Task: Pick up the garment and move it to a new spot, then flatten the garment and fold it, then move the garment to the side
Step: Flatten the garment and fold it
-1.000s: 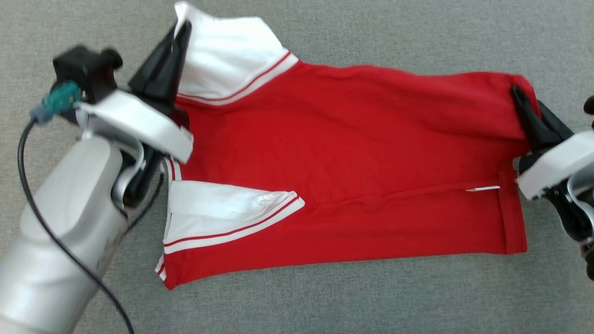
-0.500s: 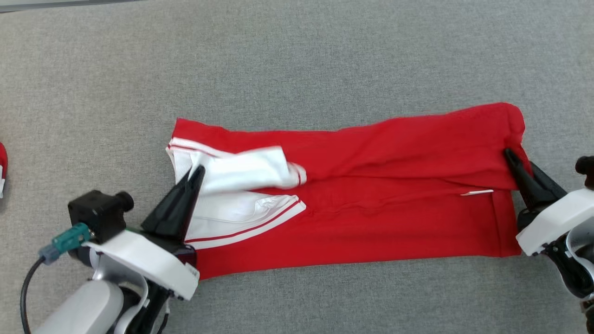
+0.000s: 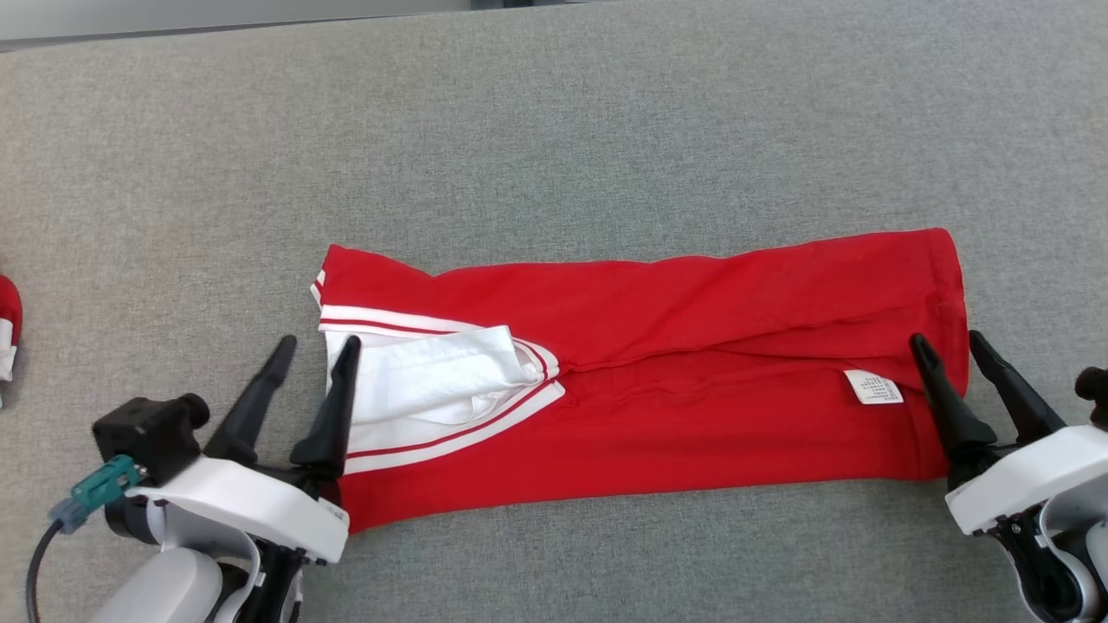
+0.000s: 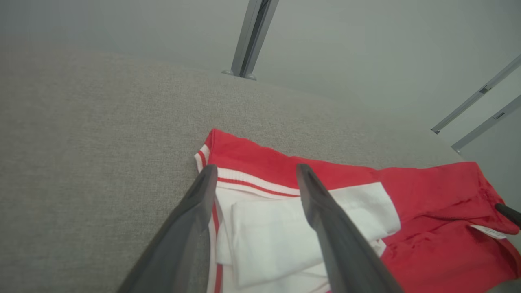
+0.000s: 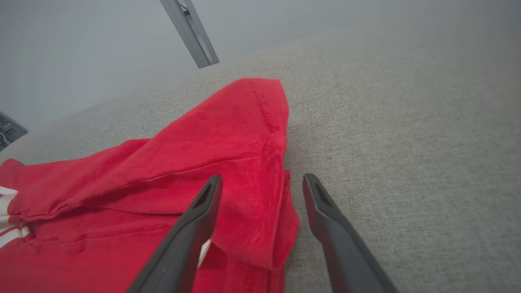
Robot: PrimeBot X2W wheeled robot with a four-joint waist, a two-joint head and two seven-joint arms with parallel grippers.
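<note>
Both left gripper [image 3: 318, 343] and right gripper [image 3: 946, 339] are seen open at garment [image 3: 692, 346] ends; folding judged underway, corners to be gripped next.

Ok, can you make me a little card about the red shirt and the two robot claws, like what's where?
garment: red shirt with white sleeves, folded into a long strip, lying on the grey surface
left gripper: open, at the sleeve end, holding nothing
right gripper: open, fingers either side of the hem edge, holding nothing
label: white tag near the right gripper
also: part of a red-and-white item at the head view's left edge
</note>
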